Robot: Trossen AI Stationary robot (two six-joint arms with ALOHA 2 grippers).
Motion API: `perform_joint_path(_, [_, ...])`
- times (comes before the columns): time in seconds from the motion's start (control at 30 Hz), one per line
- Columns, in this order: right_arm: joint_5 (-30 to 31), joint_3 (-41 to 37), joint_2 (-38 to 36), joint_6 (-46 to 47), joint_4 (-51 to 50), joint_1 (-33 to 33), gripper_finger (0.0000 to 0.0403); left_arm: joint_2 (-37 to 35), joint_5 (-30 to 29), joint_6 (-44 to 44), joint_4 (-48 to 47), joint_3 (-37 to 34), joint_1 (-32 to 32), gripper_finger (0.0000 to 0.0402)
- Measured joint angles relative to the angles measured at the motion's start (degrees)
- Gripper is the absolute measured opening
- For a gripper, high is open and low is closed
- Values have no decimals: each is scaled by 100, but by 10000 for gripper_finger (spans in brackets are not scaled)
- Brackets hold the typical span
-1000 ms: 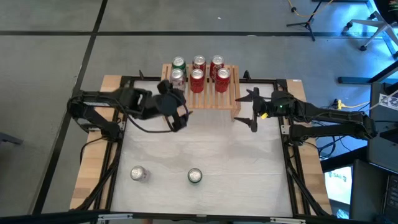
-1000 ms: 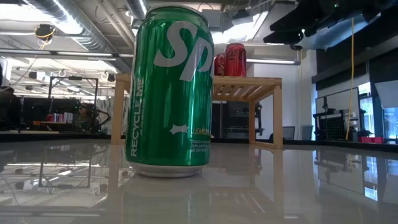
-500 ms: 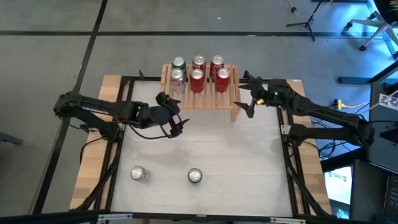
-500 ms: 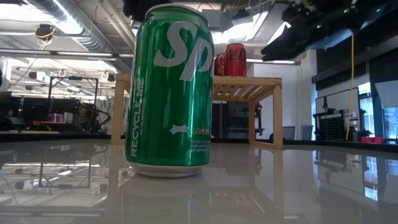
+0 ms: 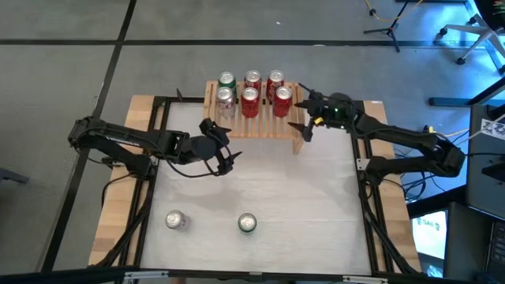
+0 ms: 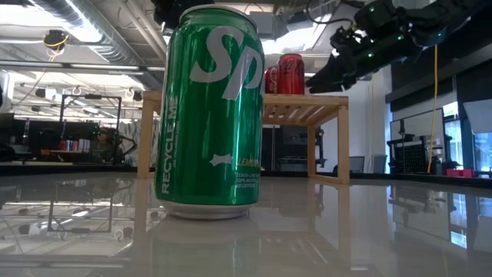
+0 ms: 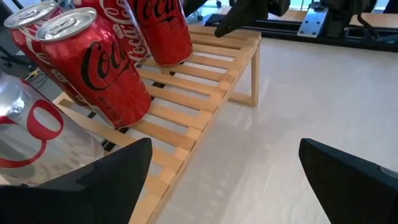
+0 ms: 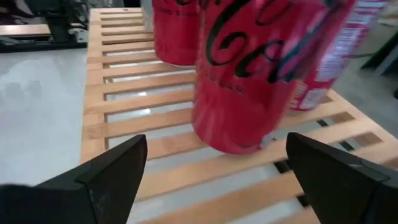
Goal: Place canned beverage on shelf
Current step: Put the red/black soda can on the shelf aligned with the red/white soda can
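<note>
The light wooden shelf (image 5: 256,118) stands at the table's far edge with several cans on its slats, mostly red. Two cans stand upright on the table near the front edge: a green one (image 5: 248,223) (image 6: 211,115) and a silver-topped one (image 5: 175,220). My left gripper (image 5: 226,147) (image 7: 225,146) hovers open over the table just in front of the shelf's left part. My right gripper (image 5: 303,117) (image 8: 216,140) is open at the shelf's right end, level with its top. A red can (image 8: 242,74) on the slats stands ahead of its spread fingers, untouched.
A black frame (image 5: 150,158) runs along the table's sides, with wooden boards outside it. The white tabletop (image 5: 268,189) lies bare between the shelf and the two near cans. The low view shows the room behind the shelf (image 6: 323,104).
My left gripper has sunk toward the table in front of the shelf and come a little toward the near edge, staying open. My right gripper has swung toward the far edge and the table's left, up to the shelf's right end, also open. No can has moved.
</note>
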Motion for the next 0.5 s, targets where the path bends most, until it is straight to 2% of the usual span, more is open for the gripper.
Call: perform_joint_path(0.5, [-296,0,548,20,776,9,379,0,120,-10,78,0,0,396])
